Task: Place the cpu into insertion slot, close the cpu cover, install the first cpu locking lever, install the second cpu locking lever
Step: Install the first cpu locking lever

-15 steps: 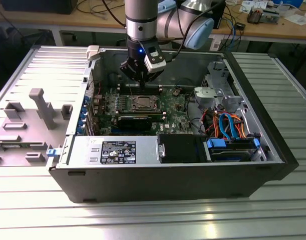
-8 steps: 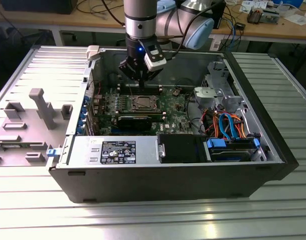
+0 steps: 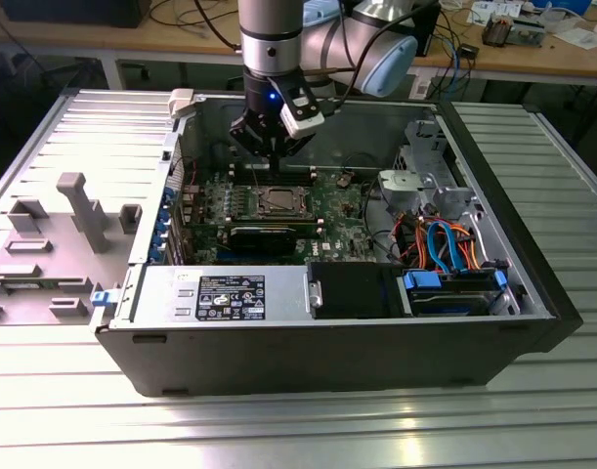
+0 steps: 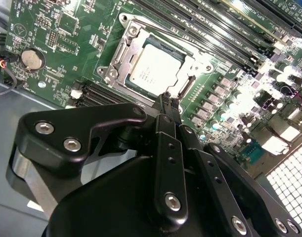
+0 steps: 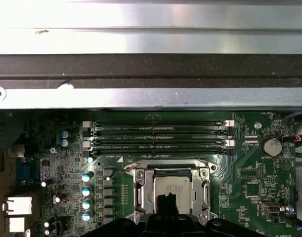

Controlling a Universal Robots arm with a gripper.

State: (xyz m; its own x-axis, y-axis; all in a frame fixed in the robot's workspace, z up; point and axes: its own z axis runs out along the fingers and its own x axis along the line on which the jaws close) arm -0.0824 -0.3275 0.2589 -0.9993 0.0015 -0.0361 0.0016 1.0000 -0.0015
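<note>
The cpu (image 4: 153, 69) lies flat in the insertion slot (image 3: 260, 203) on the green board, pale face up. The cpu cover (image 4: 122, 54), a silver frame, lies down around it, and the chip shows through its window in both wrist views. A thin wire locking lever (image 5: 163, 161) runs along the socket's side nearest the memory slots; I cannot tell whether it is latched. My gripper (image 4: 166, 101) hangs just above the socket's edge, fingers together and holding nothing. In the exterior view the gripper (image 3: 271, 156) stands straight over the socket.
The open computer case (image 3: 533, 293) surrounds the board. Black memory slots (image 5: 158, 136) run beside the socket. A power supply (image 3: 230, 293) and a drive cage with orange and blue cables (image 3: 445, 244) fill the near side. A coin battery (image 5: 273, 145) sits on the board.
</note>
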